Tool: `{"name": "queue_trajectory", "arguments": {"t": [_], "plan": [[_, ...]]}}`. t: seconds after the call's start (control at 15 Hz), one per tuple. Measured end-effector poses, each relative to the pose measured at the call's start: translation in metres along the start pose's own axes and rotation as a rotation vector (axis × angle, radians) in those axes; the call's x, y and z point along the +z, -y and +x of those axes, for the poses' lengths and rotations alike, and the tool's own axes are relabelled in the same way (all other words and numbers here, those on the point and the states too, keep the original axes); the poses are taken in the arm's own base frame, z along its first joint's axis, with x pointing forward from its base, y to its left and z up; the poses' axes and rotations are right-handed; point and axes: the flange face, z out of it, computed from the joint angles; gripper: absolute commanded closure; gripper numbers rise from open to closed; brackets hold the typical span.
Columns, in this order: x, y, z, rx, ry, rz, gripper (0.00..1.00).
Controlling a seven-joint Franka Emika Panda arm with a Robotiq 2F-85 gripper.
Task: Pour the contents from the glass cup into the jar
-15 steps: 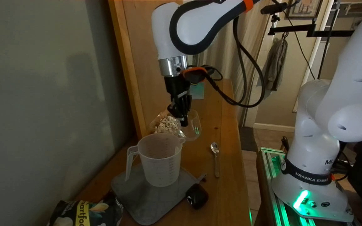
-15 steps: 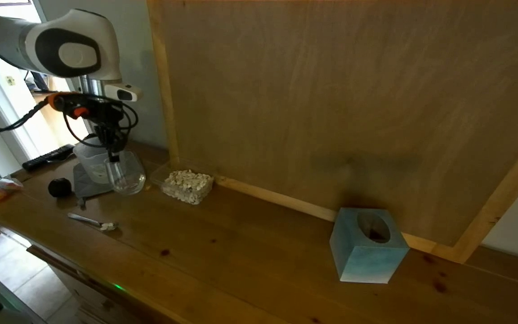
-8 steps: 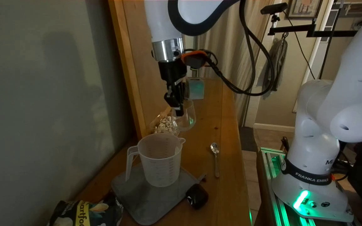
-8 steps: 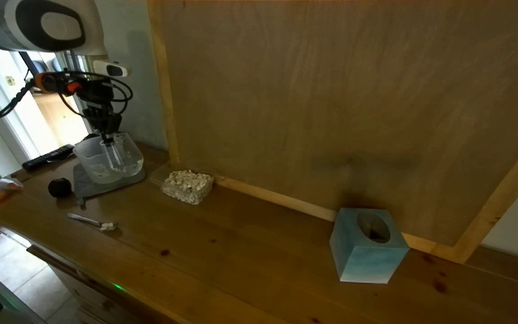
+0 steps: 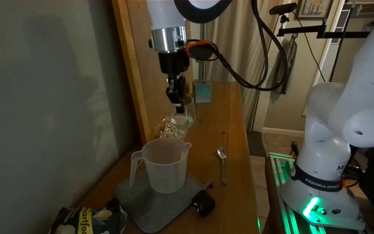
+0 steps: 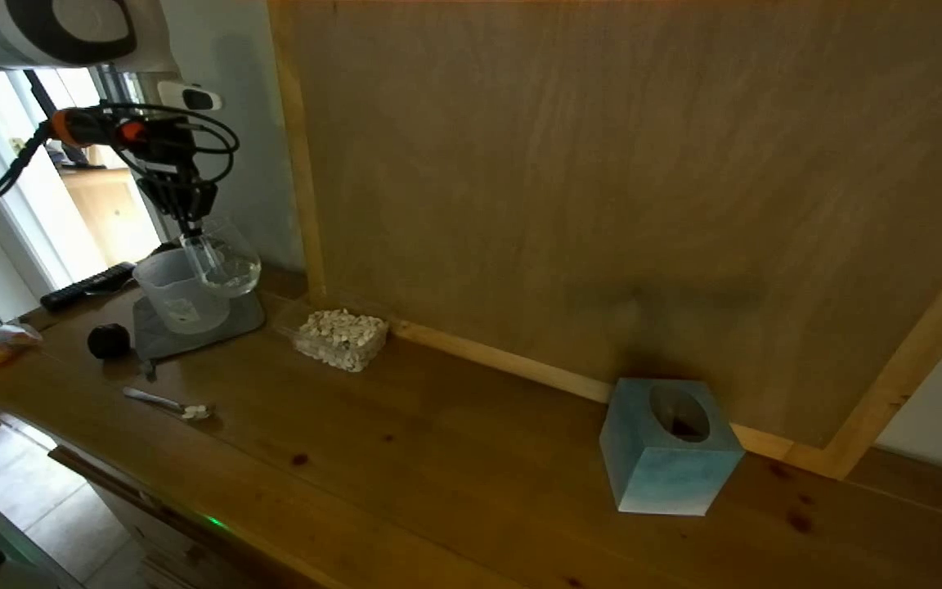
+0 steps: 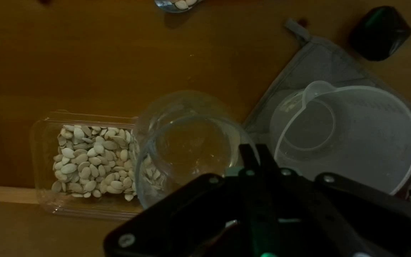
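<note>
Glass cup (image 7: pixel 191 142) aloft, we had the gripper (image 7: pixel 255 148) pinched on its wall, fingers (image 7: pixel 248 157) closed with the glass between them. Its mouth faced up, and in the wrist view the cup overlapped one end of the plastic tray (image 7: pixel 43 153) of pale seeds (image 7: pixel 93 160), just beside the translucent pitcher (image 7: pixel 351 139) that we took for the jar, but not above the pitcher's mouth. We judged this the carrying step, the pour not begun. The next move, we reckoned, called for bringing the cup's rim across, over the pitcher, then rolling the wrist to tip it inward. What the cup held, we could not tell.
</note>
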Motion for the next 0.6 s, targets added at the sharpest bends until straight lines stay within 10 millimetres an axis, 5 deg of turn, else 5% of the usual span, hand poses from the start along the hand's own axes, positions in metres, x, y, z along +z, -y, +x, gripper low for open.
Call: {"name": "queue_trajectory", "arguments": {"t": [0.27,0.6], "plan": [[0.002,0.004,0.000,-0.014,0.003,-0.002,0.99],[-0.005,0.032,-0.002,-0.101,-0.013,-0.013,0.99]]}}
